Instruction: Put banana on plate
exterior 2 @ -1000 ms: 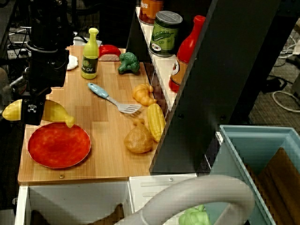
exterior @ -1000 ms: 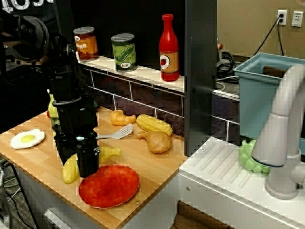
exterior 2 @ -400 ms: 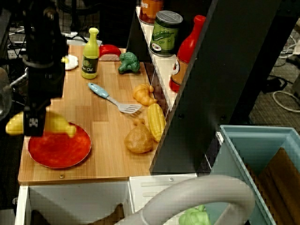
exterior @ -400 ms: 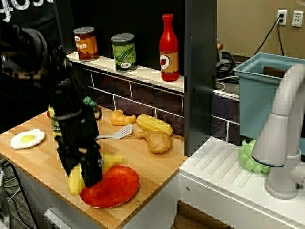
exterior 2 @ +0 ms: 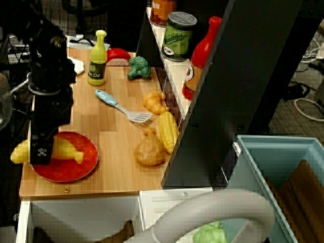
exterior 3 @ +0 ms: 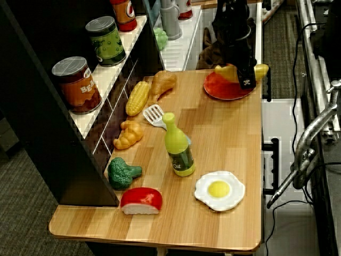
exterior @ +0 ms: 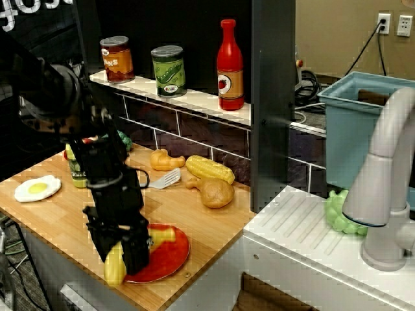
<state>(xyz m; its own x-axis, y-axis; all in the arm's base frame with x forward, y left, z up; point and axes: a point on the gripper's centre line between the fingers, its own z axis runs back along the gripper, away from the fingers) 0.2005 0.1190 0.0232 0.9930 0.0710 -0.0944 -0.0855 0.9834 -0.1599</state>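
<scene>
My gripper is closed around the middle of the banana and holds it low over the plate. In the overhead view one yellow end sticks out past the plate's left rim and the other end points in toward the plate's middle. I cannot tell if the banana touches the plate yet (the black fingers hide the underside).

The banana looks like smooth, hard plastic, so I think it is light and stiff but a bit slippery. The middle is the right place to hold it, because both ends then balance and it should not spin in the jaws.

A second ago my gripper and the banana were higher up, above the left part of the plate. Now they are lower and over the plate, covering part of it. The spatula, the corn cob and the fried egg have not moved.
</scene>
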